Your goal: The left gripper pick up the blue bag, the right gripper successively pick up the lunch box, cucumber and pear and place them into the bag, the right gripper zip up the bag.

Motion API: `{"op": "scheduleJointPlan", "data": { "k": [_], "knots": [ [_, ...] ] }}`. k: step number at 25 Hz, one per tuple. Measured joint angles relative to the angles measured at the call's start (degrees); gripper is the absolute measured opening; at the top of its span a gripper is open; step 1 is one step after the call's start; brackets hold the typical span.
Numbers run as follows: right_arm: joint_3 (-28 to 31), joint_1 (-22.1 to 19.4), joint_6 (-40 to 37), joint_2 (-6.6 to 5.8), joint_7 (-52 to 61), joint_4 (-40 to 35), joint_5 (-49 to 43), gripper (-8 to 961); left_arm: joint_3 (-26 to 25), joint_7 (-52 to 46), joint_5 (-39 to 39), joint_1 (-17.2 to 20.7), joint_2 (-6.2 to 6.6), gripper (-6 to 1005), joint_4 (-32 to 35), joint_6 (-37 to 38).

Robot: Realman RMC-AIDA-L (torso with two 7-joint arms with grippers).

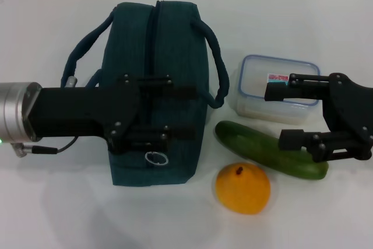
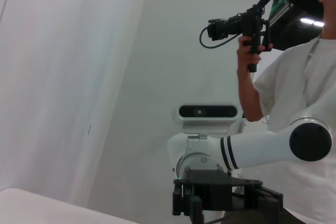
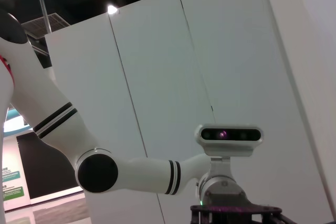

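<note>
**Now both claws hover over the bench, nothing gripped**

Your left claw (image 1: pixel 189 112) reaches in from the left, level above the blue bag (image 1: pixel 154 94), its two fingers spread wide with the closed zip line between them and nothing held. The arm behind it lies straight across, pointing toward the right claw. Your right claw (image 1: pixel 278 115) comes in from the right edge, pointing back toward the bag, fingers wide apart and empty; one finger sits over the lunch box (image 1: pixel 273 86), the other over the cucumber (image 1: pixel 265 150).

The bag stands upright on the white bench (image 1: pixel 46 27), its long axis running away from you, zip on top along that axis, handles drooping to either side. The lunch box lies flat just right of the bag, lid on. The cucumber lies in front of the box, long axis slanting from near the bag out toward the right and nearer you. The pear (image 1: pixel 243 188), orange-yellow, sits just in front of the cucumber, stem end up.
</note>
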Motion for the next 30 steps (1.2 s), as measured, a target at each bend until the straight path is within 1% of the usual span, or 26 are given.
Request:
{"op": "scheduleJointPlan", "data": {
  "k": [13,15,17,19,21,23,26,28,30],
  "knots": [
    [0.0,0.0,0.2,0.21,-0.1,0.0,0.0,784,-0.3,0.7,-0.4,0.2,-0.09,693,0.0,-0.1],
    [0.2,0.0,0.3,0.29,-0.3,0.0,0.0,783,-1.9,0.5,-0.6,0.5,-0.27,692,0.0,-0.1],
    [0.3,0.0,0.3,0.31,-0.5,0.0,0.0,783,-5.4,-1.1,-0.6,0.8,-0.63,692,0.3,-0.1],
    [0.4,-0.2,0.3,0.28,-0.5,0.1,0.0,783,-9.5,-5.9,0.4,0.7,-0.61,691,1.5,-0.4],
    [0.5,-0.6,0.8,0.16,-0.6,0.1,0.0,783,-13.2,-11.7,2.4,0.5,-0.17,691,3.8,-1.1],
    [0.5,-1.1,1.8,0.14,-0.9,0.1,0.0,783,-16.5,-17.2,4.7,0.5,0.22,690,7.3,-1.9],
    [0.6,-1.4,3.7,0.12,-1.3,0.3,0.0,783,-21.3,-24.6,6.8,0.9,0.31,690,14.6,-2.6],
    [0.6,-1.6,4.6,0.09,-1.4,0.6,0.0,783,-23.0,-30.0,8.4,0.9,0.32,689,18.5,-3.5],
    [0.5,-2.0,5.1,0.03,-1.4,0.7,0.0,783,-23.6,-37.8,12.7,0.7,0.65,688,23.5,-5.3]
  ]
}}
